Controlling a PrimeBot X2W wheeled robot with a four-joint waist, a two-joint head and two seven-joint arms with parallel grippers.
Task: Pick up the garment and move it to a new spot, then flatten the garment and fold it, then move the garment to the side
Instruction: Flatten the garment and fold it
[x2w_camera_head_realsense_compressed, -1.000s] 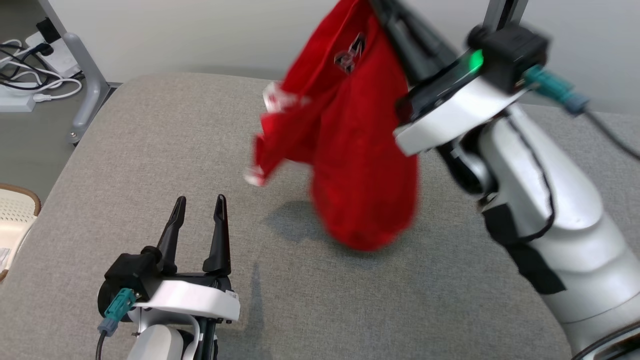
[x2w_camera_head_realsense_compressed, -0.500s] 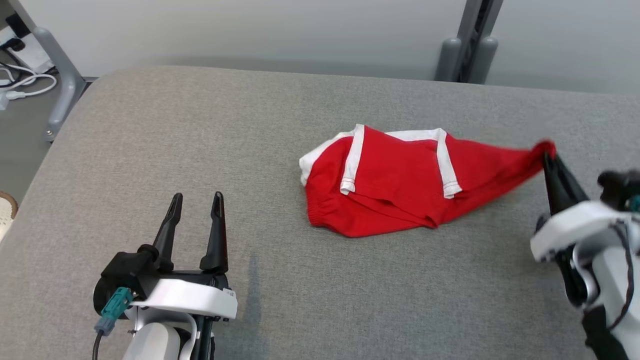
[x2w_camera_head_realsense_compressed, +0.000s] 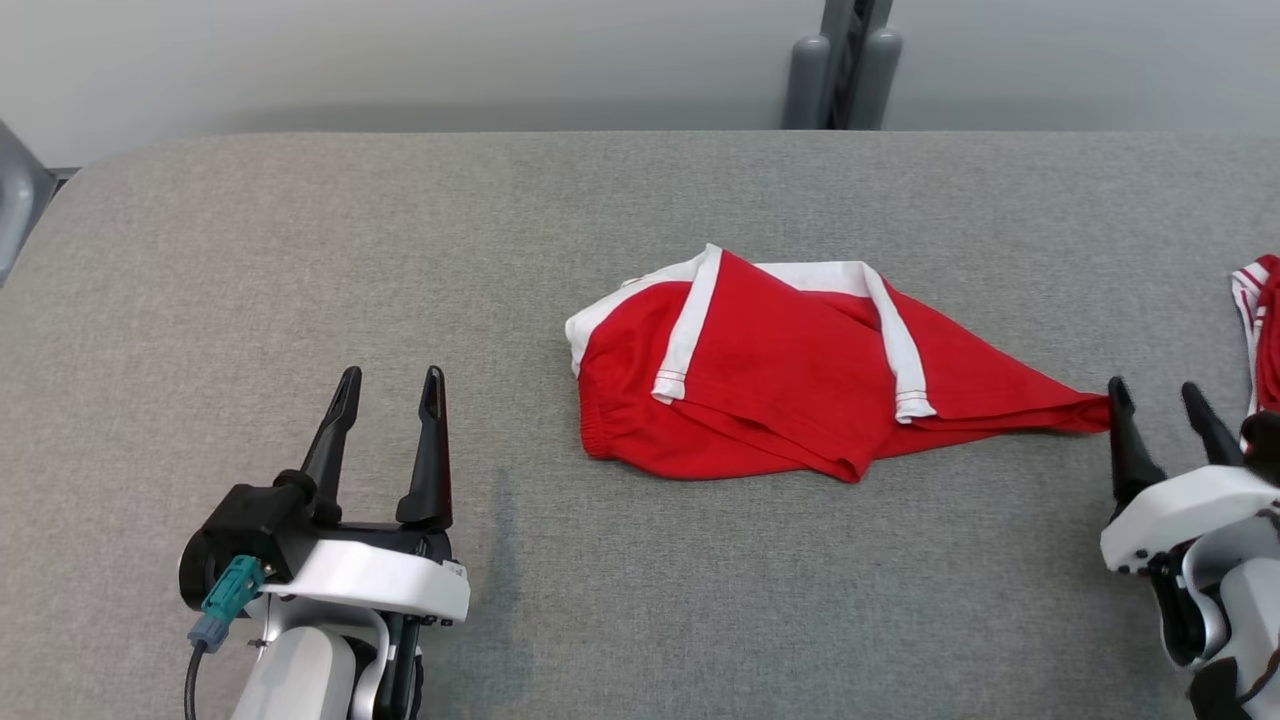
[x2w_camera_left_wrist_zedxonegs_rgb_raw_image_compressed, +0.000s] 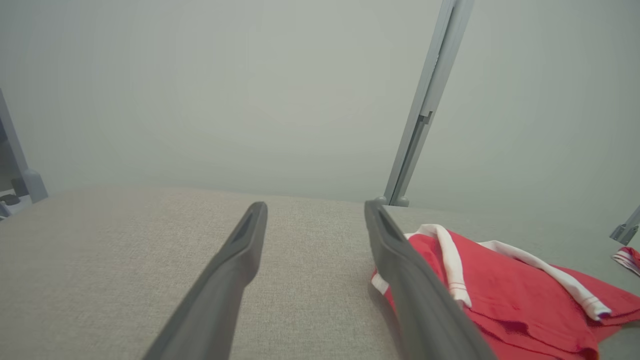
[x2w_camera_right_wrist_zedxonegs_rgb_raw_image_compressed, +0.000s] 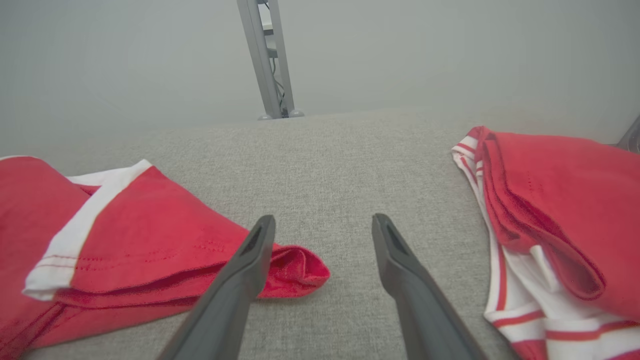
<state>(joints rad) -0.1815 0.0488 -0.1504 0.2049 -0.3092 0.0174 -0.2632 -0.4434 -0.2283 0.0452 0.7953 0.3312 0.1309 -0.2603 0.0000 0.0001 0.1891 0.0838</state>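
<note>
Head view: the red garment (x2w_camera_head_realsense_compressed: 790, 400) lies crumpled near the centre of the grey padded table (x2w_camera_head_realsense_compressed: 300, 250), white trim bands uppermost, not yet flattened. Its long axis runs left to right across the frame, broad and bunched at the centre-left end and tapering to a narrow point at the right. That point reaches the right gripper (x2w_camera_head_realsense_compressed: 1153, 390), which sits at the lower right edge of the frame with both dark fingers pointing up the picture; the cloth tip ends just at the finger nearer the frame's centre. In the right wrist view the jaws stand wide apart and clamp nothing (the red tip pokes a little way into the gap beside that finger). The left gripper (x2w_camera_head_realsense_compressed: 391, 375) rests at the lower left, fingers also pointing up the frame, spread wide and empty. It is well apart from the garment's broad end, which lies up and to the right of it; the left wrist view shows that end at the lower right, past one finger. So each arm has one end of the long axis on its own side, with the right far nearer. Flattening looks like the step in hand. A second red-and-white garment (x2w_camera_head_realsense_compressed: 1262, 330) lies at the far right edge, near the right gripper
</note>
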